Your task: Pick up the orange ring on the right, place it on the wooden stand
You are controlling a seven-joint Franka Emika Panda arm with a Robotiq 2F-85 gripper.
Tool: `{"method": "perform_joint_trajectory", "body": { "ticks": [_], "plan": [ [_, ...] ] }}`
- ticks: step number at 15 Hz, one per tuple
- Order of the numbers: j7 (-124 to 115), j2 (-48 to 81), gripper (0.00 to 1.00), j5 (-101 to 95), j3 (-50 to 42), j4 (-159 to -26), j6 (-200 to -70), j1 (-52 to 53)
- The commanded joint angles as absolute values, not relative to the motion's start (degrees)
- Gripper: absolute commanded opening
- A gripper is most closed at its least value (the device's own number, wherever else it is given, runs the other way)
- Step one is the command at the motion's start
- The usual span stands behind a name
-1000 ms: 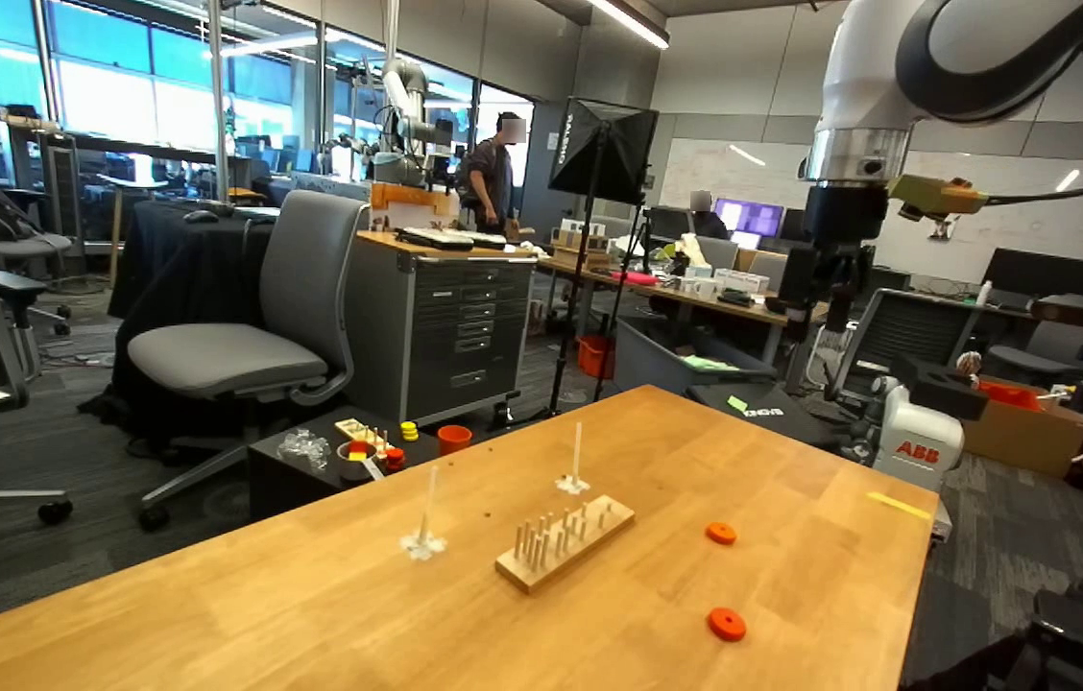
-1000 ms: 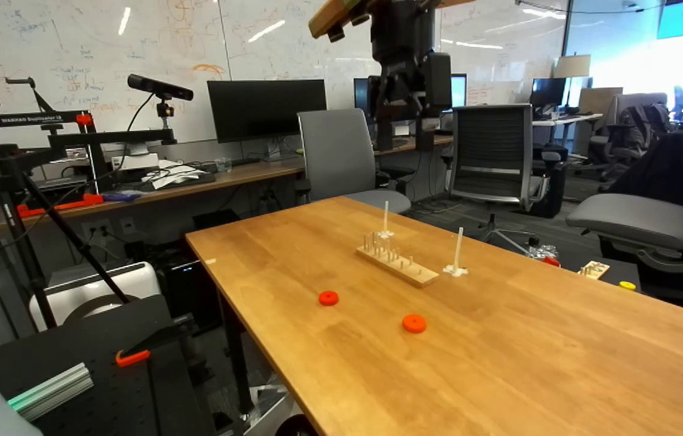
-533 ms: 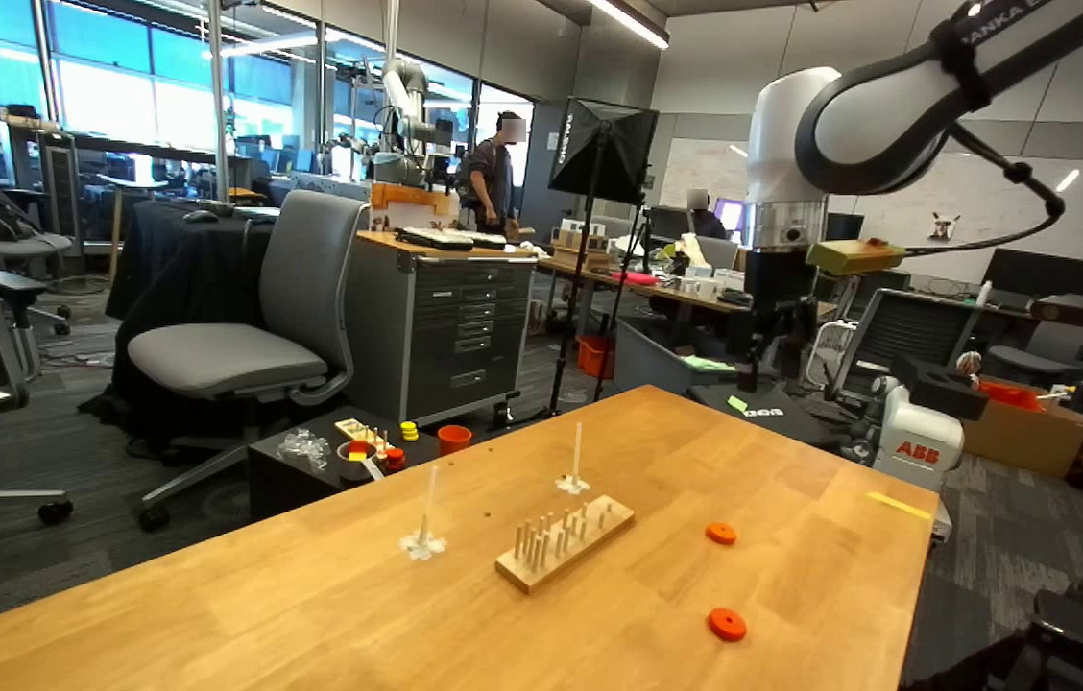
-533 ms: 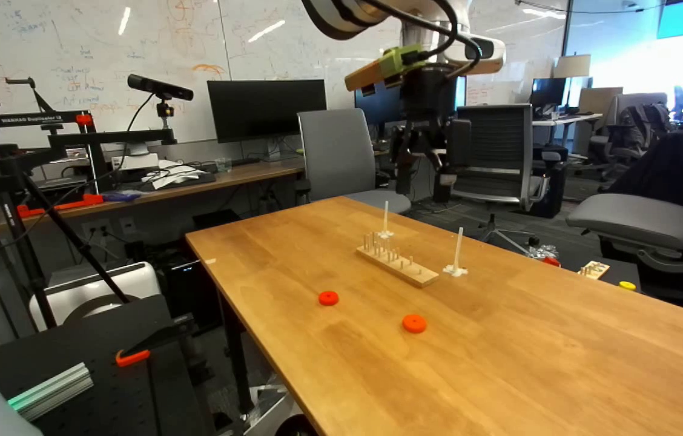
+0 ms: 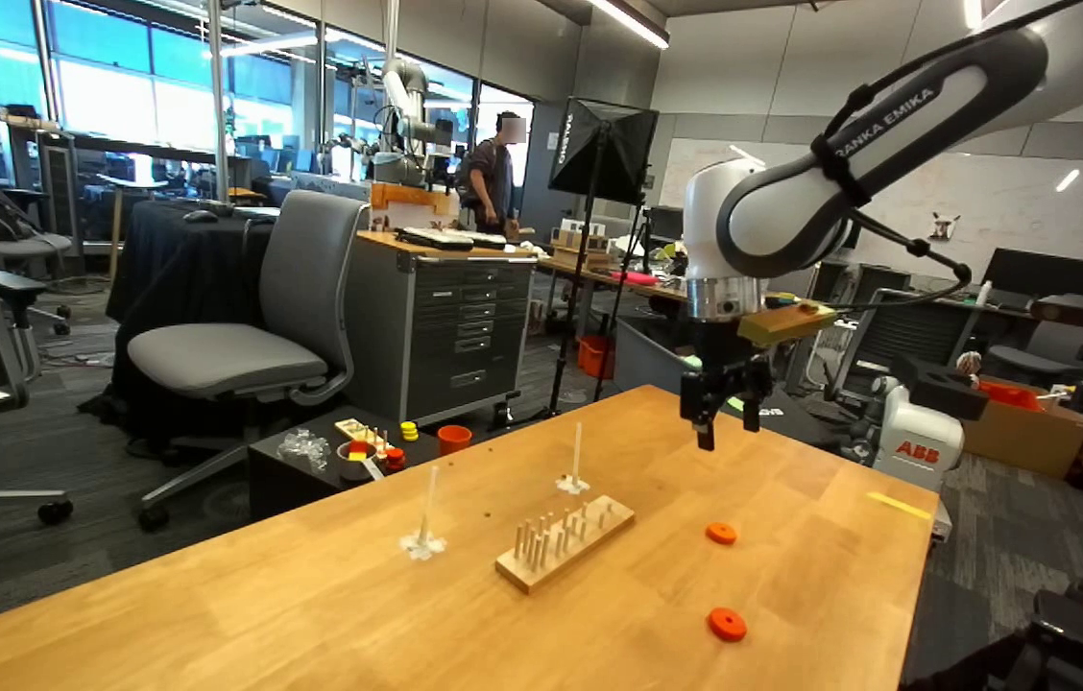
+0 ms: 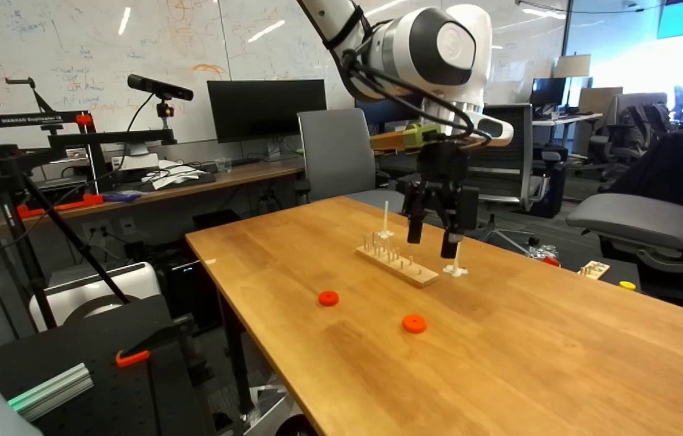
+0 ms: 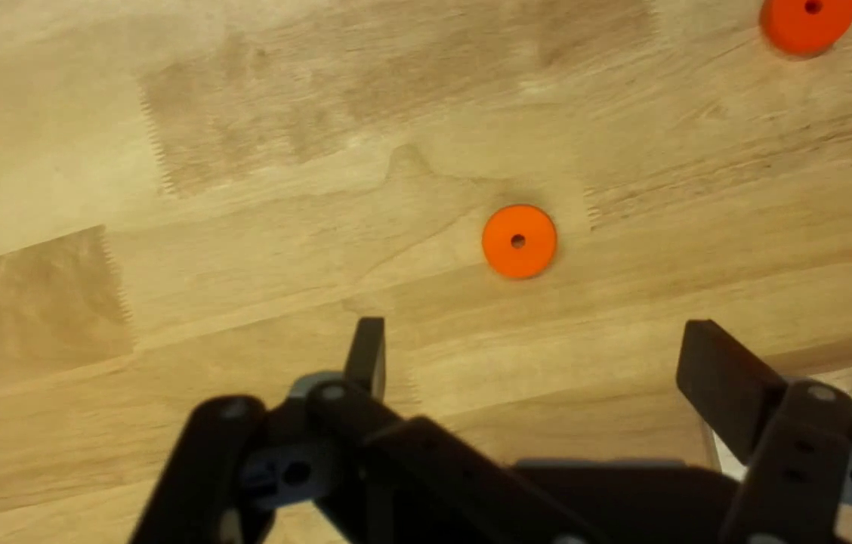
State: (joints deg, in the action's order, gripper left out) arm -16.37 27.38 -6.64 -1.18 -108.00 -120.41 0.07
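Note:
Two flat ring discs lie apart on the wooden table. The orange ring (image 6: 414,324) is the right one in an exterior view; it shows farther back in an exterior view (image 5: 721,534) and near the middle of the wrist view (image 7: 519,242). The second, redder ring shows in both exterior views (image 5: 726,625) (image 6: 328,298) and is cut off at the wrist view's top right corner (image 7: 809,26). The wooden stand, a pale board with several upright pegs, shows in both exterior views (image 5: 580,547) (image 6: 420,278); a corner of it shows at the wrist view's lower right edge. My gripper (image 5: 729,432) (image 6: 432,242) (image 7: 535,329) is open, empty, above the table.
Two thin pale rods stand upright on the table beside the stand (image 5: 577,456) (image 5: 429,509); in an exterior view, a fingertip partly covers one rod (image 6: 458,257). A white ABB arm (image 5: 916,451) stands past the table (image 5: 791,576) edge. A low black box (image 5: 263,475) holds small parts.
My gripper has come down from high up to above the table, moving left in one exterior picture and slightly right in the opposite one. Rings, stand and rods have not moved.

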Motion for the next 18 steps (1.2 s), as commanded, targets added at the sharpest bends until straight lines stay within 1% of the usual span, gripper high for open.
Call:
{"method": "perform_joint_trajectory", "body": {
  "ticks": [1,3,12,18],
  "plan": [
    [-17.82,32.89,1.0,-7.87,-3.04,-104.15,-119.06,2.36],
    [-16.33,31.62,1.0,-6.56,-2.77,-106.53,-120.37,1.95],
    [-15.6,37.65,1.0,-7.23,-3.13,-103.23,-120.98,2.14],
    [-6.88,41.19,1.0,-1.5,-0.15,-102.83,-125.73,-1.11]
  ]
}}
